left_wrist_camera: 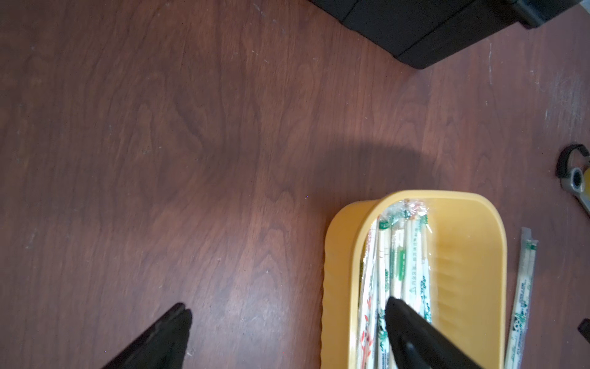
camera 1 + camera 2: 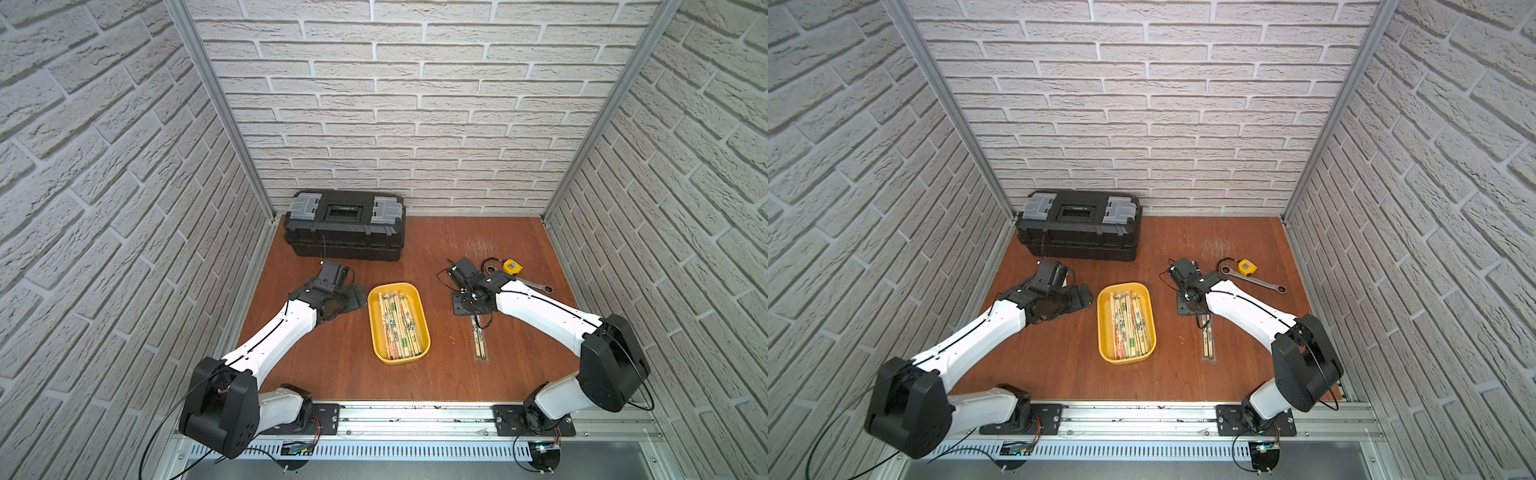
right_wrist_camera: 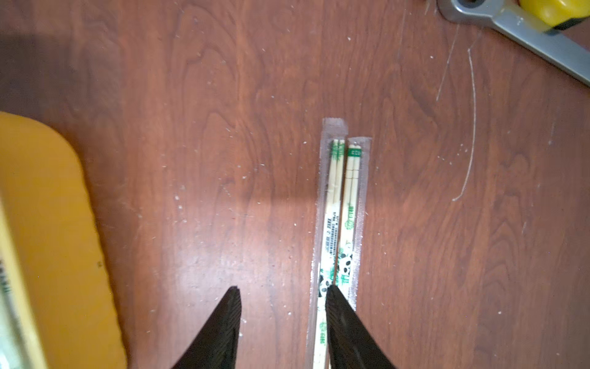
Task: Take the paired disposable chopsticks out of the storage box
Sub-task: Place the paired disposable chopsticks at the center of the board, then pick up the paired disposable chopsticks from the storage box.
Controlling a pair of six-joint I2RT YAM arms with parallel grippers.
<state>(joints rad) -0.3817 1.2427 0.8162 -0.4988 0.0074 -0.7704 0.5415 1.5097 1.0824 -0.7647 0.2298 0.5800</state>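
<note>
The storage box, a shallow yellow tray [image 2: 372, 328] [image 2: 1101, 328], sits mid-table with several sleeved paired disposable chopsticks [image 2: 401, 328] [image 2: 1129, 328] lying lengthwise in it. Two more sleeved pairs [image 2: 480, 340] [image 3: 343, 198] lie side by side on the table to its right. My left gripper [image 1: 287, 311] is wide open at the tray's left rim [image 1: 338, 255]. One of its fingers [image 1: 402, 316] is over the chopsticks inside, the other over bare wood. My right gripper [image 3: 283, 292] is open low over the table. One of its fingertips [image 3: 333, 297] overlaps the two pairs and nothing is between its jaws.
A closed black toolbox [image 2: 345, 224] stands at the back left against the wall. A yellow tape measure [image 2: 512, 266] and a steel wrench [image 2: 534, 286] lie behind my right wrist. Brick-pattern walls enclose three sides, and the arms' rail runs along the front.
</note>
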